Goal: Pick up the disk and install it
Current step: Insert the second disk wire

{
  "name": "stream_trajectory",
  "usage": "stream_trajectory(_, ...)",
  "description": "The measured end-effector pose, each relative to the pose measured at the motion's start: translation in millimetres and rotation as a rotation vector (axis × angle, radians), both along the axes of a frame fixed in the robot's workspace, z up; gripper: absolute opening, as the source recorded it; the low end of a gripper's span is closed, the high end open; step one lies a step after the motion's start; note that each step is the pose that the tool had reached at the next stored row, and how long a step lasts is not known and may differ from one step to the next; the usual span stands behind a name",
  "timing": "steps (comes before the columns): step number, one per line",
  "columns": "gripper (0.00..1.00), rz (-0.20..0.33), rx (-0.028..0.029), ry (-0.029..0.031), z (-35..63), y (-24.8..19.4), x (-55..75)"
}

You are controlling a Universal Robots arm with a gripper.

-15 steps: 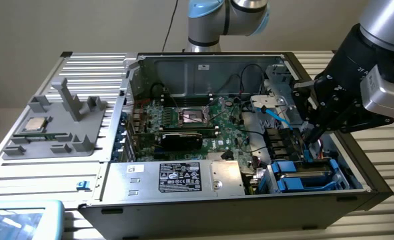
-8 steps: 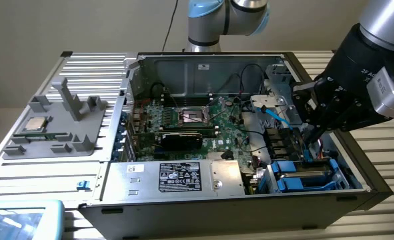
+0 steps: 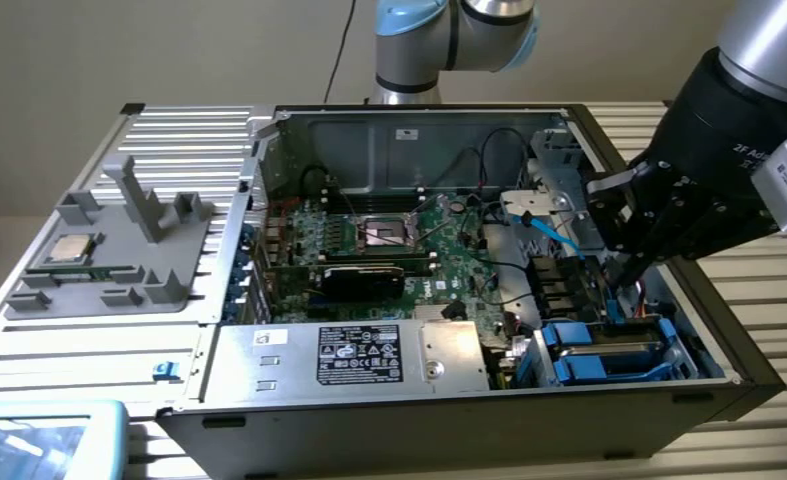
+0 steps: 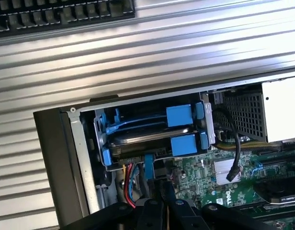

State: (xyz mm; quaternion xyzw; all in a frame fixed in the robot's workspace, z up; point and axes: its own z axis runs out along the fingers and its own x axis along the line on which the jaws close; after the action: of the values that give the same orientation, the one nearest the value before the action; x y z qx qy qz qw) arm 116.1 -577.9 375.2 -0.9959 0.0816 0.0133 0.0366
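Observation:
The disk (image 3: 607,352) lies in the drive cage at the front corner of the open computer case (image 3: 407,420), on the exterior view's right, with its blue carrier around it. In the wrist view the disk (image 4: 147,137) shows as a dark slab between blue rails, with blue tabs at one end. My gripper (image 3: 619,285) hangs just above and behind the cage, fingers pointing down into the case. In the wrist view the gripper (image 4: 162,190) is shut with nothing between its fingers, close to a blue connector (image 4: 148,167) and red cables beside the cage.
A silver power supply box (image 3: 360,355) with a black-white label sits along the case's front. The motherboard (image 3: 393,245) fills the middle. A grey fixture tray (image 3: 100,270) holding a small square chip (image 3: 70,250) stands on the ribbed table at the exterior view's left. Loose cables (image 4: 233,158) run beside the cage.

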Motion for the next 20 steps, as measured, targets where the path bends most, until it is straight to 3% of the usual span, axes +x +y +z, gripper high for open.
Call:
stream_trajectory(3,0.11,0.044,0.0,-0.0081,0.0,0.0,0.1)
stream_trajectory(12,0.11,0.046,0.0001,-0.0082,0.0,0.0,0.0)
stream_trajectory(17,0.11,0.125,0.0002,-0.0112,-0.4,0.0,0.0)
stream_trajectory(20,0.11,0.138,0.0002,-0.0112,-3.0,-2.2,0.0)
